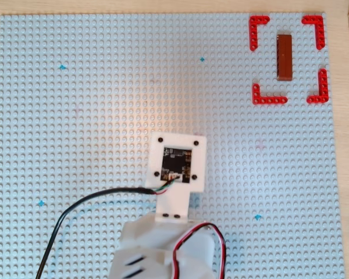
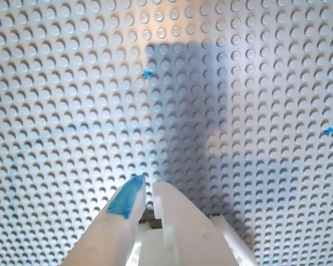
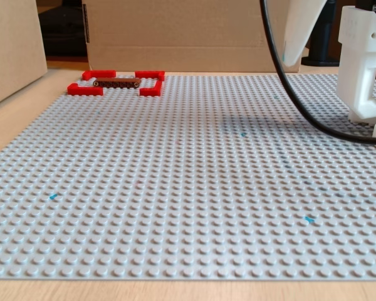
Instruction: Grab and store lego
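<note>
The lego [image 1: 284, 56], a long reddish-brown brick, lies flat on the grey baseplate [image 1: 93, 116] inside four red corner brackets [image 1: 259, 26] at the top right of the overhead view. In the fixed view the lego [image 3: 116, 82] lies at the far left between the brackets [image 3: 85, 89]. My gripper [image 2: 148, 187] shows in the wrist view, its white fingers together with nothing between them and blue tape on one fingertip [image 2: 127, 198]. It hovers over bare baseplate near the middle, far from the lego. In the overhead view the white wrist mount [image 1: 177, 163] hides it.
Small blue marks [image 1: 62, 67] dot the baseplate. A black cable [image 1: 75, 206] runs from the wrist mount towards the bottom left. Cardboard boxes [image 3: 175, 31] stand behind the plate in the fixed view. The arm [image 3: 363, 69] rises at the right of that view.
</note>
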